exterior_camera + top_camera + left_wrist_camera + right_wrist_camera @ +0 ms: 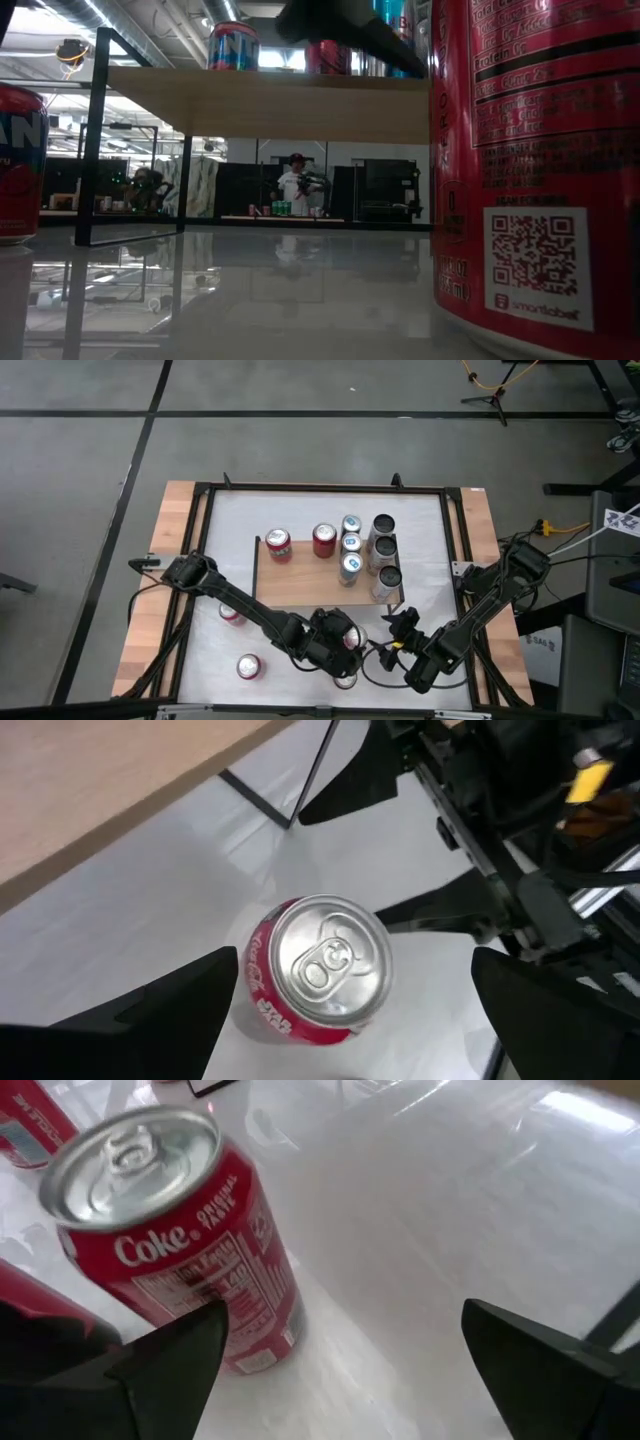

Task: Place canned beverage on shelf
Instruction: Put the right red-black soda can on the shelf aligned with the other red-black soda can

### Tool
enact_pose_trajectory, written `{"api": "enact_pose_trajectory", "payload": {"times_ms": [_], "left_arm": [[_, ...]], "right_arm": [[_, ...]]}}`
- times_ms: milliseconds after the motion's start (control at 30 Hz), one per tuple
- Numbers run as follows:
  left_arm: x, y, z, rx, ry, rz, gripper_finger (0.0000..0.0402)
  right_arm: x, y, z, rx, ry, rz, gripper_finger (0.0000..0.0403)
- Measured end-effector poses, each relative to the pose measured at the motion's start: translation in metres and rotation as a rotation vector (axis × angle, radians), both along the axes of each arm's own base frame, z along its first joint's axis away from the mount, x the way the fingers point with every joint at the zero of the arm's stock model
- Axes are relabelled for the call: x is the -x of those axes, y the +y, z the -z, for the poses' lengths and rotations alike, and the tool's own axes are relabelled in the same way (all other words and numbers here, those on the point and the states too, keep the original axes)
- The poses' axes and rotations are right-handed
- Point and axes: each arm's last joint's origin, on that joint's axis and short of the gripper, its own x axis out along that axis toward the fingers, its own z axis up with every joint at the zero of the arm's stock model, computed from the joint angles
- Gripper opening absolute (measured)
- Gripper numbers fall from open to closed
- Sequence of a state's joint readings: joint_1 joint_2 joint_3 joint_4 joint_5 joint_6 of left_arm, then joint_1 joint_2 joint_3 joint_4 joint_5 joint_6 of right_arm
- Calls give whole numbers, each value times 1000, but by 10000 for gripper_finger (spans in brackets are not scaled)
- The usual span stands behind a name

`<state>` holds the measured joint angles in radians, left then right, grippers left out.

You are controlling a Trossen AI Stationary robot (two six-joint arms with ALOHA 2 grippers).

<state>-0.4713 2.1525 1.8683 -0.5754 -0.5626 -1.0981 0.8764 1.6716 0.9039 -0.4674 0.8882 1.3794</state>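
Note:
A red Coke can (315,970) stands upright on the white table just in front of the shelf (300,582), a low stand with a wooden top and thin black legs. My left gripper (355,960) hovers over this can, open, one finger on each side of it and clear of it; in the high view it (338,632) covers most of the can. My right gripper (400,625) is close by on the right, open and low over the table. A Coke can (170,1240) stands upright just outside its one finger.
Several cans stand on the shelf's far part: red ones (278,544), slim silver-blue ones (350,545), dark ones (384,550). More red cans stand on the table (232,612) (248,665) (345,680). The shelf's near left (285,588) is bare. A person (296,185) stands far behind.

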Motion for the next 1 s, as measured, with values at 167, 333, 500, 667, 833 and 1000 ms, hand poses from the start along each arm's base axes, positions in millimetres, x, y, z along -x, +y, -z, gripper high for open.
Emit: {"api": "enact_pose_trajectory", "payload": {"times_ms": [167, 333, 500, 667, 833, 1000], "left_arm": [[-2, -1, 11, 6, 25, -8, 396], [-3, -2, 16, -3, 35, -13, 396], [-4, -3, 25, 14, 63, -14, 396], [-6, -4, 34, 6, 86, -13, 396], [-8, -4, 42, -3, 99, -16, 396], [-10, -3, 48, -15, 100, -28, 396]], "right_arm": [[-4, 4, 10, 0, -5, 2, 392], [-8, 8, 18, 0, -34, 11, 392], [-11, 7, 19, -14, -42, 19, 392], [-12, 7, 19, -15, -47, 21, 392], [-12, 7, 19, -16, -48, 21, 392], [-12, 7, 19, -17, -49, 22, 392]]}}
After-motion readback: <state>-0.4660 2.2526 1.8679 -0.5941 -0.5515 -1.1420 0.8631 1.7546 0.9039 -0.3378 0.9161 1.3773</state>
